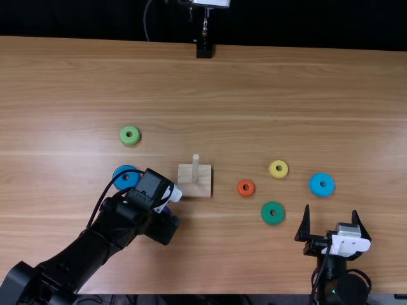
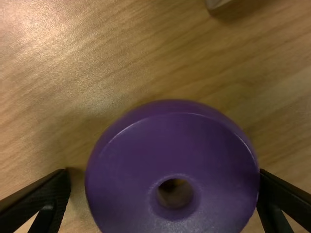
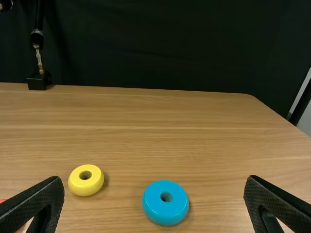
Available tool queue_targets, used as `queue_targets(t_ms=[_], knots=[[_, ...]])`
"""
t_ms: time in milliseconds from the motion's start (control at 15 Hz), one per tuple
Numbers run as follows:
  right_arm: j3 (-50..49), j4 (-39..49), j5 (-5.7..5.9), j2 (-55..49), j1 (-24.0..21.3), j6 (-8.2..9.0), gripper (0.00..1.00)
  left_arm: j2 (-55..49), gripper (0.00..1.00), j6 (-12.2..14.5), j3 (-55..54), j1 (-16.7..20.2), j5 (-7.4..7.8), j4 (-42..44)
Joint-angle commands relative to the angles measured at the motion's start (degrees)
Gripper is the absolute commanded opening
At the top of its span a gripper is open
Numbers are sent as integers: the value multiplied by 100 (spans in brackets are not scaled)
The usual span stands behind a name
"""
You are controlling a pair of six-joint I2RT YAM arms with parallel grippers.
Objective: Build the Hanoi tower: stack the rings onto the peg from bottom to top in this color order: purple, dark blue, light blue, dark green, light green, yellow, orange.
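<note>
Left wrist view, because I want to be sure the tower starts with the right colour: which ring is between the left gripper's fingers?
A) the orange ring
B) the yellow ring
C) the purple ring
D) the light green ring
C: the purple ring sits on the table between the open fingers of the left gripper.
</note>
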Motion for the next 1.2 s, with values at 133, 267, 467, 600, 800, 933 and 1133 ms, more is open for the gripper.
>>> queue_targets(t_ms=[133,267,467,600,800,933,1133], knots=[[-57,-85,35,-38,-43,58,100,115,80,83,58,-105,59,9],[-57,-85,35,-38,-43,58,100,106,0,72,85,-114,38,9],[-57,-85,35,-38,-43,58,100,71,0,72,146,-105,-183,-12],[-57,-85,35,-38,-43,58,100,0,0,51,691,-52,-268,-213],[-57,-85,35,-38,-43,58,100,-246,0,-2,1588,185,-257,-1858],[-57,-85,35,-38,-43,58,100,-228,0,-12,2282,317,-257,-2892],[-57,-85,35,-38,-43,58,100,-123,0,-23,3178,308,-257,-3303]])
